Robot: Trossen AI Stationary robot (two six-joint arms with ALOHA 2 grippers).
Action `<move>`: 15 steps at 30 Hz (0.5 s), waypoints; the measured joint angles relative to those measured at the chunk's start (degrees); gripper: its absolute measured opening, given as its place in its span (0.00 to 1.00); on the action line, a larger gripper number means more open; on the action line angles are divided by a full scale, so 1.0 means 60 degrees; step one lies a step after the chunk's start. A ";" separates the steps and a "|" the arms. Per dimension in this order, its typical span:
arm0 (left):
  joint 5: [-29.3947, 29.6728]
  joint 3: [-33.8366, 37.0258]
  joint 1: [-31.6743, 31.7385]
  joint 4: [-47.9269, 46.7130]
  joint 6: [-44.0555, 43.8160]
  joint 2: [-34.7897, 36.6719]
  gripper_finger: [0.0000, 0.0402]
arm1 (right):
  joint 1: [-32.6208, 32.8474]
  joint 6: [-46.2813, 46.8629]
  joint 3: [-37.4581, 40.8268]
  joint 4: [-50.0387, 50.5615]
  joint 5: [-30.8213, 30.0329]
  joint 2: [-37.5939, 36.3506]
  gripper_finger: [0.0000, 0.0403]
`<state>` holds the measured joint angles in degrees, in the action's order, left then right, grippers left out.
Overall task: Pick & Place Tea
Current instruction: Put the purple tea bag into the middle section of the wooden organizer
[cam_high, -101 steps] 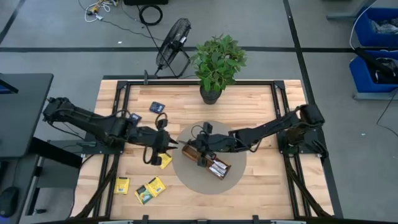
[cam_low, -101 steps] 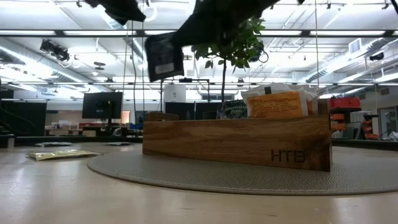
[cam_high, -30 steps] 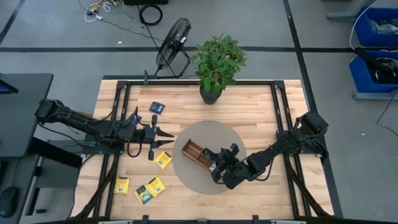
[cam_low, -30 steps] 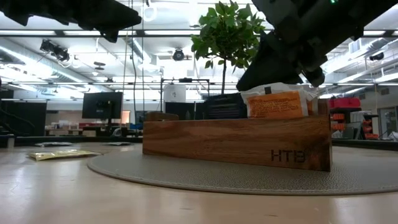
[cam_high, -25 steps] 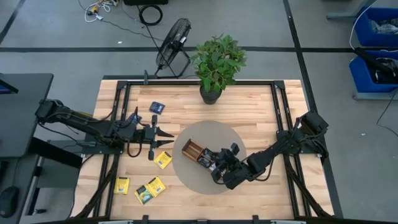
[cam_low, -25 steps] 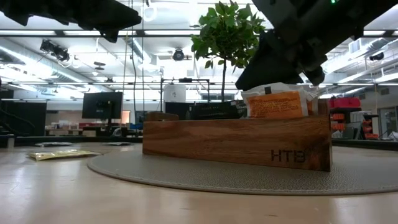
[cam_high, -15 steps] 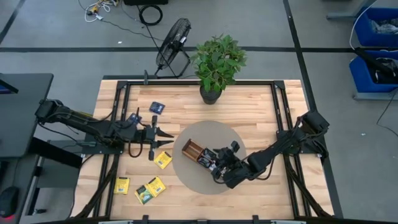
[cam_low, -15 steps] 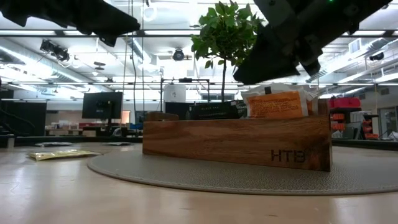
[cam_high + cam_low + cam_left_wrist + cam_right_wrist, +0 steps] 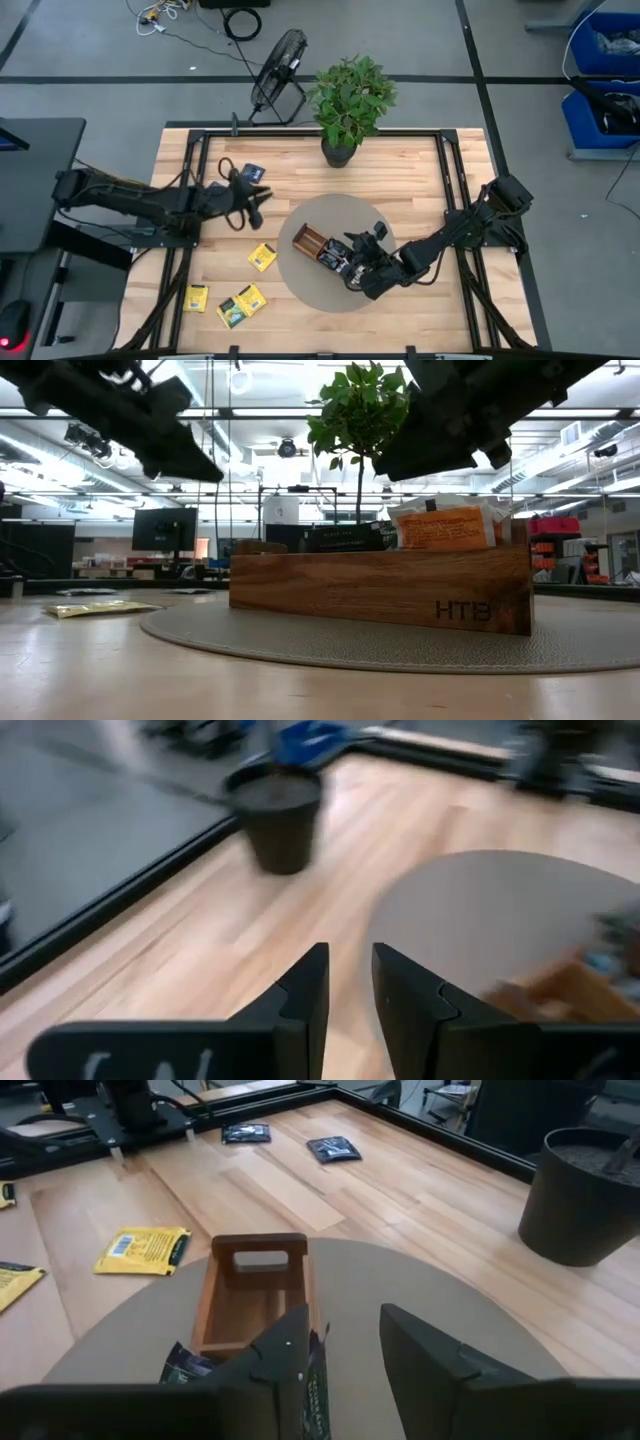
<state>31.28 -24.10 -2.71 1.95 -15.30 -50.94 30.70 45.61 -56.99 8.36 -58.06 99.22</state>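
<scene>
The brown wooden tray (image 9: pixel 312 243) lies on a round grey mat (image 9: pixel 305 285). Orange-and-white tea sachets (image 9: pixel 445 526) and a dark one (image 9: pixel 344 538) stand in it. My right gripper (image 9: pixel 340 1335) hovers open just above the tray's filled end; a dark sachet (image 9: pixel 318 1372) stands under one finger, and I cannot tell if they touch. My left gripper (image 9: pixel 262 194) is open and holds nothing, over bare table to the tray's far left. Yellow sachets (image 9: pixel 262 257) (image 9: pixel 241 305) (image 9: pixel 196 298) lie flat on the table, and a navy one (image 9: pixel 253 172) lies beside the left gripper.
A potted plant (image 9: pixel 350 100) stands at the table's far edge, with a fan (image 9: pixel 280 68) on the floor behind it. Black frame rails (image 9: pixel 195 150) run along the table's sides. A second dark sachet (image 9: pixel 245 1132) lies near the left arm's base.
My left gripper has swung from pointing at the tray toward the table's far edge and has rolled. My right gripper has let go of the dark sachet, which has sunk lower into the tray, and has come down a little.
</scene>
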 joint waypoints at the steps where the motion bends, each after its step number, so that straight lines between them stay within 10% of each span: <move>1: 0.0046 0.0000 0.0235 -0.0142 -0.0204 0.0000 0.21 | -0.0017 -0.0001 0.0000 -0.0002 0.0000 0.0000 0.33; 15: -0.1781 -0.0004 0.3411 -0.0848 -0.1096 -0.1260 0.31 | -0.0051 -0.0183 0.0000 -0.0011 -0.0101 0.0000 0.33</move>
<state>20.59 -24.12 17.75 -3.14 -21.88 -58.50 30.39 44.51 -56.99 8.29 -58.67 99.22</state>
